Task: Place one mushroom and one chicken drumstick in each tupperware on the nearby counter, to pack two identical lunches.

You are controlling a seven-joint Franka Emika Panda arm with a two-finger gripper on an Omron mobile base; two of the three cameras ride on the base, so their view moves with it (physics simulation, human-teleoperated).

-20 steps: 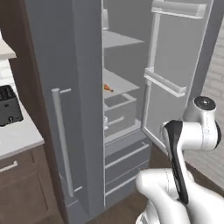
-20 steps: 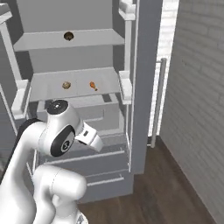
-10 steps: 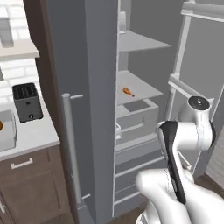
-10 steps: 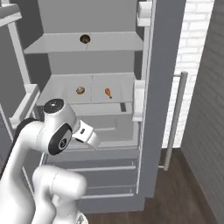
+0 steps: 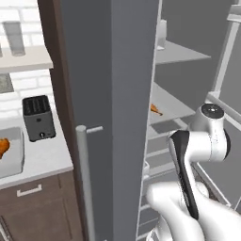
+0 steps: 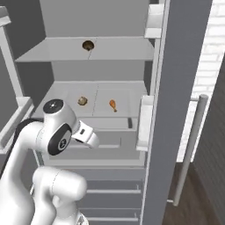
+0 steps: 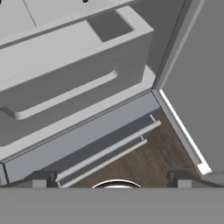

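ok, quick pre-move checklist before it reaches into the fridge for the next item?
1. Fridge open, shelves reachable: ok.
2. Drumstick on the middle shelf, free to pick: ok.
3. Mushroom on the same shelf, left of the drumstick and apart from it: ok; a second mushroom sits on the shelf above.
4. Gripper open and empty: ok.
5. Gripper aimed at the food: not ok, the hand view faces the lower drawers and the floor.
6. Tupperware on the counter already holds a drumstick; mushroom inside: cannot tell, tray is cut off.
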